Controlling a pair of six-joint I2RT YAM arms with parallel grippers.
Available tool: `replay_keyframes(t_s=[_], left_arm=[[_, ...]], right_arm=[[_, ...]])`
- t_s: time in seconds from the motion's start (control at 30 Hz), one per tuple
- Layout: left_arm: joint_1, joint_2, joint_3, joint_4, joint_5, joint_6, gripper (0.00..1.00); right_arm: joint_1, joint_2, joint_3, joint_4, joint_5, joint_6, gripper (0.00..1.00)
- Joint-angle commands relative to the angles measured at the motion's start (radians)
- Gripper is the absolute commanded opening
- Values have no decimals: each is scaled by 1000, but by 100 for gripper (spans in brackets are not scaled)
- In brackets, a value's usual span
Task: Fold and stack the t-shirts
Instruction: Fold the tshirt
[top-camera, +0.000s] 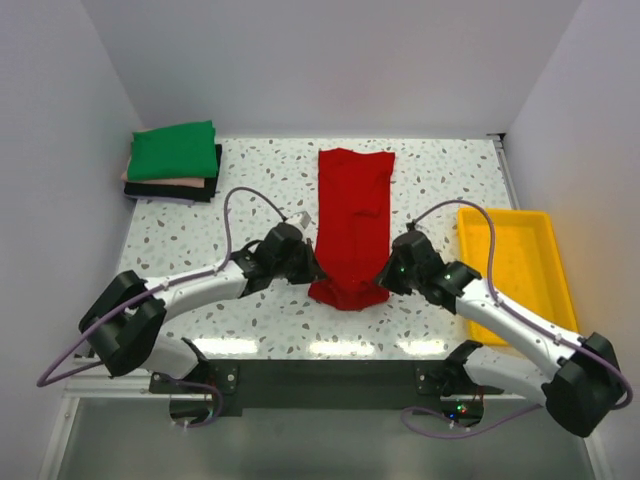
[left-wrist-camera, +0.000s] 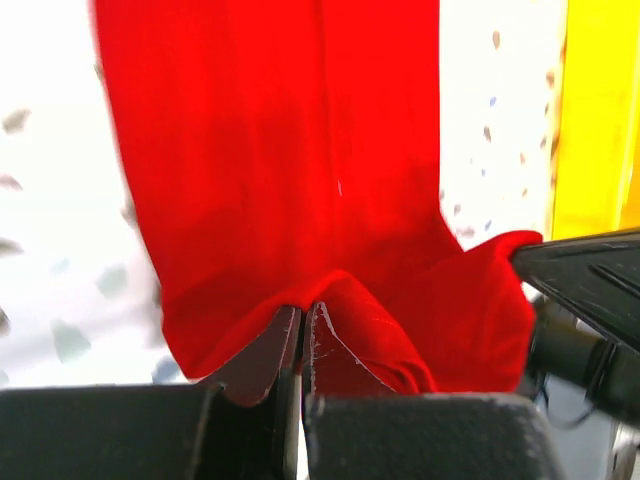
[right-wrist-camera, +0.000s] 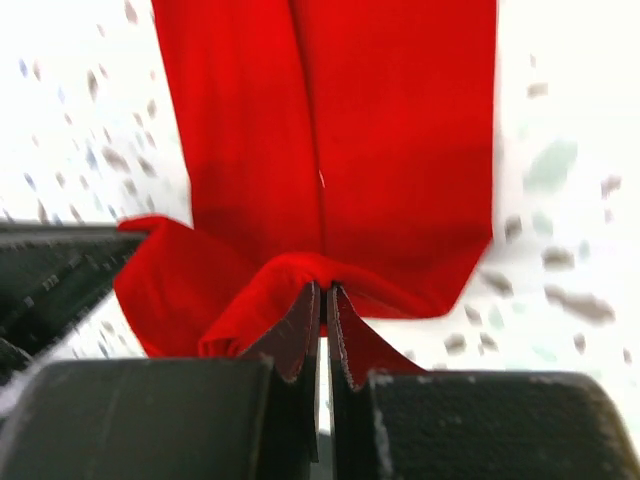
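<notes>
A bright red t-shirt (top-camera: 352, 215) lies folded into a long strip down the middle of the table, its near end bunched (top-camera: 346, 292). My left gripper (top-camera: 313, 272) is shut on the near left corner of that end, seen in the left wrist view as red cloth (left-wrist-camera: 290, 170) pinched at the fingertips (left-wrist-camera: 304, 306). My right gripper (top-camera: 383, 275) is shut on the near right corner; the red cloth (right-wrist-camera: 330, 130) rises into its fingertips (right-wrist-camera: 324, 288). A stack of folded t-shirts sits at the far left: green (top-camera: 173, 150) on top, pale pink (top-camera: 170, 184) and black (top-camera: 212, 190) beneath.
A yellow plastic tray (top-camera: 510, 262) lies at the right side of the speckled table (top-camera: 260, 170); it shows as a yellow band (left-wrist-camera: 590, 110) in the left wrist view. White walls close the table on three sides.
</notes>
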Motion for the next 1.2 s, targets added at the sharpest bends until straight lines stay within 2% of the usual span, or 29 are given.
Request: replay_keyframes(t_s=[0.0,0.1,0.33,0.43,0.6,0.97,1.07,1.1,1.17], left_arm=[[51,58,114,23,-17,48,0],[86,141,211,4,-28,65,0],[176,380,390,21,49,71,0],[203,447,480,10,47,83,0],[244,512,544,7,64,94,0],[299,612,636,1,112,122,0],[309,619,642,-2,112,131,4],[315,618,642,1,118,132,9],[322,616,643,7,118,143,15]], right_arm=[[-89,113,91,147,42,-71,0],[-164,219,144,209,-12,-112,0],[-293,447,285,310,-99,-181,0],[-336,530,325,354,-141,-198,0],[-395,648,388,391,-216,-218,0],[-471,735,447,411,-300,-218,0],[-490,738,454,413,-313,-213,0],[-502,741,456,414,-317,-212,0],[-513,748,462,414,-334,-210,8]])
